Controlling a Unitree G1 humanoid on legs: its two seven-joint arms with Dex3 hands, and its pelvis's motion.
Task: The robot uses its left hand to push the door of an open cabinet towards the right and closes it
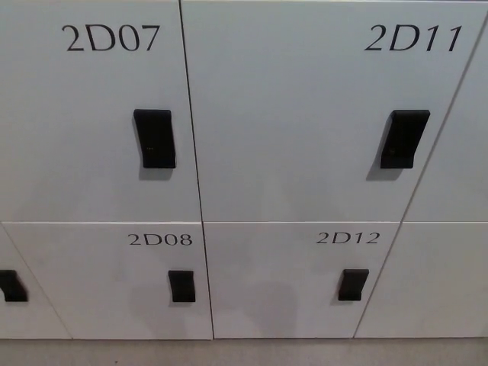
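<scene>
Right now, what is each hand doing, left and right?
Left hand: not in view; its state cannot be told.
Right hand: not in view either.
Only the white cabinet doors with black handles show.

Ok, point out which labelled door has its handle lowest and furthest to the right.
Door 2D12, bottom row: its small black handle sits right of the 2D08 handle and below the larger ones on 2D07 and 2D11.

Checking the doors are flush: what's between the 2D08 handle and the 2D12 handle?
Head view: only flat door panel and the thin vertical seam between the 2D08 handle and the 2D12 handle.
</scene>
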